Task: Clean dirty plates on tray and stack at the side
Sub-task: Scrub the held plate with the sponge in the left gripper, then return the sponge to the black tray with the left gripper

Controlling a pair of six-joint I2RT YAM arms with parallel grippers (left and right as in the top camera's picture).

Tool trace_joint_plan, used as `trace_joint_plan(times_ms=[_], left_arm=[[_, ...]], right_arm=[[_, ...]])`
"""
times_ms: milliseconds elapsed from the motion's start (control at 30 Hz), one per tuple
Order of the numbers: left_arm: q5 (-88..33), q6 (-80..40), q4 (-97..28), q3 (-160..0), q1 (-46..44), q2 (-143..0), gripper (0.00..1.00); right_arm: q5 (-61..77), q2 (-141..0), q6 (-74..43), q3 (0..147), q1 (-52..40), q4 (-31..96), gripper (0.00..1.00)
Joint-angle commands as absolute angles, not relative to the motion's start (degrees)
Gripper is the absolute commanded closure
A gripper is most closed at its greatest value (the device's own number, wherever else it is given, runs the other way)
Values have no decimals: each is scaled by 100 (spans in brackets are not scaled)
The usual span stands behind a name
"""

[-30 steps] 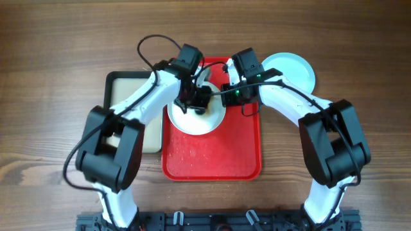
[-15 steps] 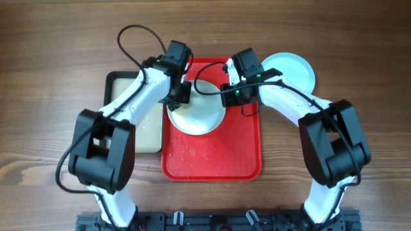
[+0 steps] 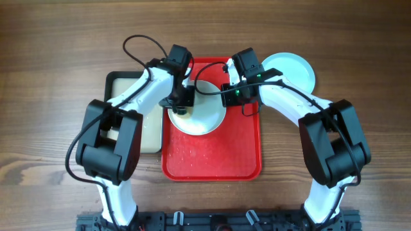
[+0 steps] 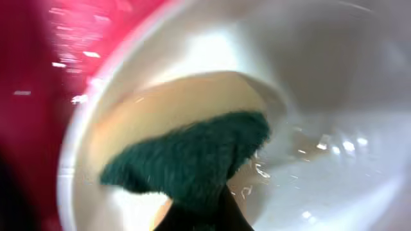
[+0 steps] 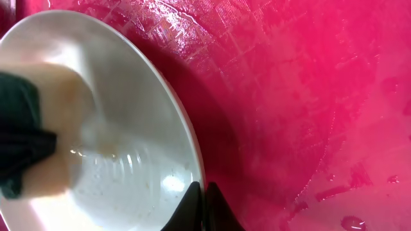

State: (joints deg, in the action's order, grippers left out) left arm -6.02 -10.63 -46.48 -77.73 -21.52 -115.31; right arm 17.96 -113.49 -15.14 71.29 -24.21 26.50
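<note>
Plastic, thin and probably light, the white round shallow plate (image 3: pixel 200 120) lies in the far half of the large red rectangular tray (image 3: pixel 212 160). Its wet sheen suggests a slick surface that could slide under sideways pressure. The rim looks like the only sensible place to hold it, and the right gripper (image 5: pixel 200 206) is there, its fingers pinched narrowly onto the rim on the plate's right side. The shadow beneath that edge hints that the plate is tipped up a little. The left gripper (image 3: pixel 182 102) is clamped on a dark green scrubbing sponge (image 4: pixel 192 157), which is soft and yielding and presses into the plate's inner wall with its yellowish body. The tray floor is wet too, so a released plate may skate toward the raised rim. A pale round plate (image 3: pixel 292 67) rests on the wooden table just beyond the tray's far right corner, with open table around it for stacking. To the left, touching or just beside the red tray, sits a black-rimmed beige tray (image 3: pixel 122 83), which limits the left arm's room to swing.
</note>
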Motion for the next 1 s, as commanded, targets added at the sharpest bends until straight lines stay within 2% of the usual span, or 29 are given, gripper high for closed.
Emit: trace_joint_plan(times_ms=[0, 200, 367, 500, 600, 700, 867, 967], left_arm=[[-1210, -1114, -4584, -7703, -2506, -11740, 96], [-1603, -1111, -4515, -7784, -2639, -11616, 96], [-1466, -1090, -4856, -8202, -2300, -10663, 96], [-755, -1090, -5207, -8204, -1649, -9727, 96], [-143, -1087, -5684, -8204, -1205, -9649, 96], [388, -1063, -5929, -8068, -711, -9677, 95], [443, -438, -5192, -7376, -67, -9677, 96], [421, -252, -4045, -6665, 148, -9677, 96]], right_arm=[[1935, -11478, -1564, 7188, -2458, 2617, 96], [1935, -11478, -1562, 7188, -2458, 2617, 96], [1935, -11476, -1559, 7188, -2458, 2620, 96], [1935, -11476, -1559, 7188, -2458, 2617, 94], [1935, -11476, -1562, 7188, -2458, 2620, 88], [1935, -11478, -1562, 7188, -2458, 2617, 87], [1935, -11478, -1562, 7188, -2458, 2613, 87], [1935, -11476, -1562, 7188, -2458, 2615, 82]])
